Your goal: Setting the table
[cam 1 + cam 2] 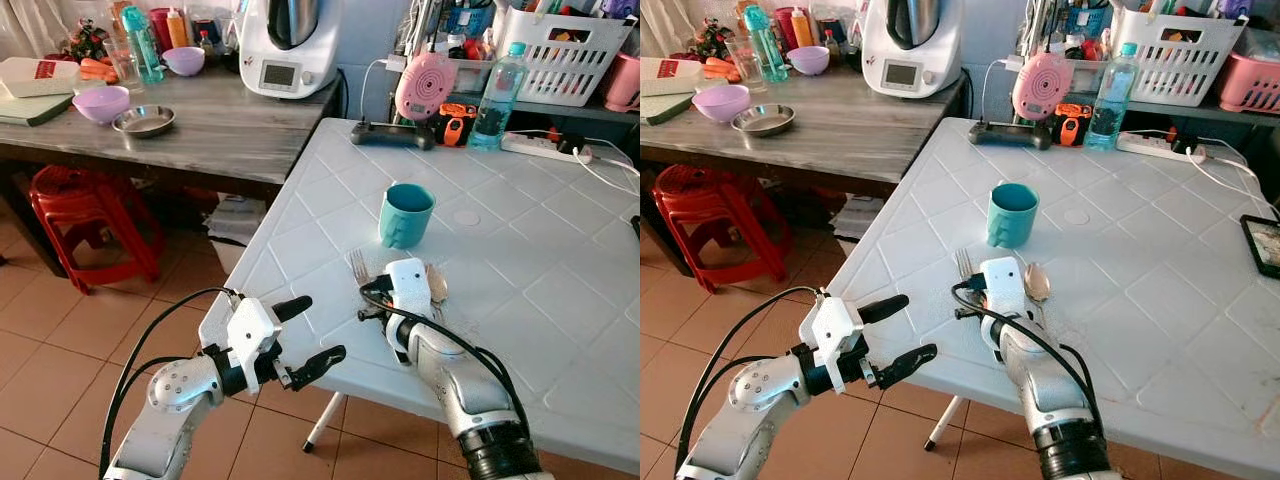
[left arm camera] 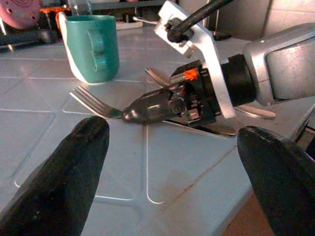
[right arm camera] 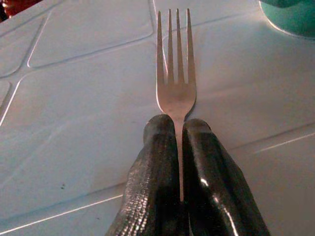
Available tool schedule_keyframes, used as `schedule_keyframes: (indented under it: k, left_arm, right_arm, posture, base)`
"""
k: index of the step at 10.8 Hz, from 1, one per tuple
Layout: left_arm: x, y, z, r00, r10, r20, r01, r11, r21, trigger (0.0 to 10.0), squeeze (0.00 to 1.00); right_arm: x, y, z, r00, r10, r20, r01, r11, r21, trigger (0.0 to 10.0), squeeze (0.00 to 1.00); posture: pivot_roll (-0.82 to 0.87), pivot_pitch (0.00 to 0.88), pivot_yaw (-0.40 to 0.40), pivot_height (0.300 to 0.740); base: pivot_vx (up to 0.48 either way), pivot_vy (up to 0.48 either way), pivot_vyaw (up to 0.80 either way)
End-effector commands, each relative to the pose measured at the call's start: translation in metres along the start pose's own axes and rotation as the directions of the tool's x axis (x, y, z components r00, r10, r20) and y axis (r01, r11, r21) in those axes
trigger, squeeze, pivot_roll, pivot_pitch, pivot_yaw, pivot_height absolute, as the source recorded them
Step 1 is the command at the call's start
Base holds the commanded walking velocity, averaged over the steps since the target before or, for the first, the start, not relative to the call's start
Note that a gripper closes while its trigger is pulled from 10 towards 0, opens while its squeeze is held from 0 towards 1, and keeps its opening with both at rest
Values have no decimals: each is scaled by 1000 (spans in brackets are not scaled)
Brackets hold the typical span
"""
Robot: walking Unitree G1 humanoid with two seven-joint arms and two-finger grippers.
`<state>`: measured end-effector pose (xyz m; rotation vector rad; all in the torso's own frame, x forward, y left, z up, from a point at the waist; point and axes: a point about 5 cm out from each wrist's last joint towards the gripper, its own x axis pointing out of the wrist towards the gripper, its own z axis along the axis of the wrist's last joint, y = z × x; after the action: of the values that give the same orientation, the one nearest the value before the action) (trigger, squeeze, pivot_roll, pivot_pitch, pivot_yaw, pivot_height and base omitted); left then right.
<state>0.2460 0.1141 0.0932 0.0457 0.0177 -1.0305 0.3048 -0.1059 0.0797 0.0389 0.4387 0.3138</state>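
Right gripper [image 3: 178, 129]: low over the white table [image 1: 560, 300], near its front-left edge; both black fingers pressed together on the neck of the fork [image 3: 173, 64].
Right arm: silver forearm reaches in from the near edge, pointing away from the robot toward the mug.
Fork: tines lie flat on the table, pointing past the left side of the teal mug [image 1: 406, 214]; handle hidden under the fingers.
Left gripper [image 1: 305, 335]: held in the air over the table's front-left corner; fingers spread wide, holding nothing, aimed across at the right gripper.
Spoon [image 1: 1037, 281]: on the table just right of the right gripper, bowl toward the mug.
Teal mug: upright, just beyond the fork tines, handle facing the robot.
Far end of white table: water bottle [image 1: 497, 97], pink round device [image 1: 425, 86], black controller [image 1: 392, 133], power strip [image 1: 545, 147] with trailing cables.
Right edge: a dark tablet [image 1: 1262, 243] lies flat.
Wooden side table [image 1: 200, 125]: to the left, touching the white table's corner; carries a white kitchen machine [image 1: 287, 45], purple bowl [image 1: 101, 103], steel bowl [image 1: 143, 121].
Red stool [image 1: 85, 215]: beneath the wooden table.
Open room: bare tabletop to the right of the mug and spoon.
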Motion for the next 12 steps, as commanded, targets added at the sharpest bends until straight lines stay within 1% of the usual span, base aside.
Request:
schedule_keyframes:
  k: [1,2,3,4,5,6,7,8,9,10,11,12]
  left_arm:
    - [-1,3,1,1000,7,-6,-7,1000,16,10000,0]
    - [-3,10,1,998,67,3,-67,998,-3,10000,0]
    - [-5,26,0,981,196,-7,-196,979,-47,10000,0]
    - [-8,37,-1,955,297,-3,-297,953,-53,10000,0]
    - [-14,55,-5,881,473,-8,-472,877,-88,10000,0]
    - [-18,64,-6,822,570,-4,-566,816,-118,10000,0]
    - [-19,68,-6,783,622,0,-617,777,-129,10000,0]
    - [-18,73,-5,731,682,2,-675,725,-138,10000,0]
    - [-16,73,-5,727,686,5,-678,720,-145,10000,0]
    - [-10,74,-4,722,692,10,-682,713,-163,10000,0]
    - [-7,77,-2,703,711,7,-694,688,-211,10000,0]
    - [-5,80,3,694,719,25,-701,684,-200,10000,0]
  right_arm:
    - [-4,-6,-14,998,-36,-58,39,998,46,0,0]
    - [-7,-5,1,999,-46,15,44,996,71,0,0]
    - [-13,-8,16,992,-78,95,69,993,100,0,0]
    - [-17,-9,23,988,-84,133,68,990,121,0,0]
    - [-25,-9,27,981,-92,173,72,990,120,0,0]
    - [-29,-10,28,976,-108,192,84,988,129,0,0]
    - [-33,-10,29,971,-118,210,90,987,136,0,0]
    - [-39,-10,32,961,-123,247,93,987,128,10000,0]
    - [-40,-10,34,956,-121,266,89,988,130,10000,0]
    - [-43,-9,37,951,-116,287,78,987,139,10000,0]
    - [-44,-7,39,947,-106,303,68,989,131,10000,0]
    - [-46,-6,42,937,-116,331,77,989,129,10000,0]
  posture:
    - [58,0,12,740]
    - [57,0,10,740]
    - [56,0,8,740]
    - [55,0,7,740]
    - [51,0,9,740]
    - [51,0,9,740]
    - [51,0,9,740]
    - [46,0,6,740]
    - [43,0,8,740]
    - [41,0,9,740]
    - [41,0,9,740]
    - [41,0,12,740]
  base:
    - [0,0,0]
    - [0,0,0]
    - [0,0,0]
    - [0,0,0]
    - [0,0,0]
    - [0,0,0]
    - [0,0,0]
    - [0,0,0]
    - [0,0,0]
    - [0,0,0]
    - [0,0,0]
    - [0,0,0]
